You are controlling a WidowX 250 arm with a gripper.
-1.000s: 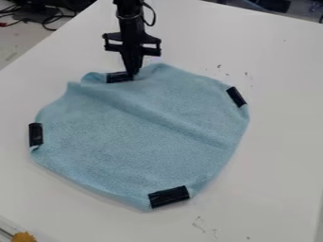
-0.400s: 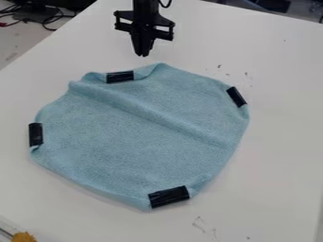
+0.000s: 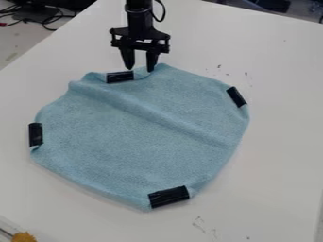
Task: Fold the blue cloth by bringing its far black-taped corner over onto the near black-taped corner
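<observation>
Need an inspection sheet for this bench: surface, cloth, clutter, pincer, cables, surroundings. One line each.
Surface: white table, dark specks beyond the cloth's far right, faint marks near the bottom edge.
Job's things: light blue cloth, spread out with a raised diagonal fold; four black strips spaced around its rim.
Clutter: yellow-orange item at the bottom left corner, cut off by the frame; identity unclear.
Pincer: open, empty, at the cloth's far edge by the far strip; contact cannot be told.
Cables: black loop beside the arm; black and red cables beyond the table, upper left.
Surroundings: dark equipment behind, upper left.
</observation>
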